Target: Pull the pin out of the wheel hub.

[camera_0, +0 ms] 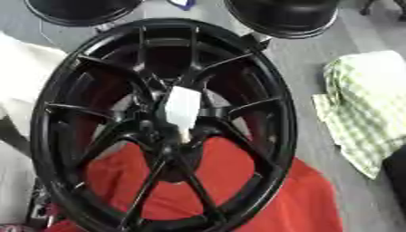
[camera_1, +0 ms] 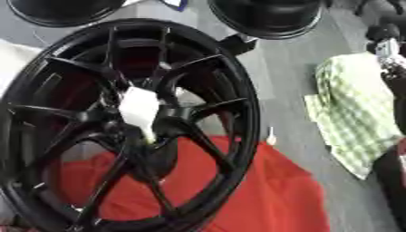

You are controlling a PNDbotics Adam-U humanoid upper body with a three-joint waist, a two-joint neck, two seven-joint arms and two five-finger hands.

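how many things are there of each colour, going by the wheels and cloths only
black wheels: 3 (big wheel hub, two more at the far edge)
red cloths: 1 (red cloth under the hub)
green-and-white checked cloths: 1 (checked cloth)
total: 5

Grey floor (camera_0: 309, 68) carried big black wheel (camera_0: 273, 136) on red cloth (camera_0: 293, 204). Green checked cloth (camera_0: 369, 104) lay near, to right. Two more black wheels (camera_0: 289, 20) behind.
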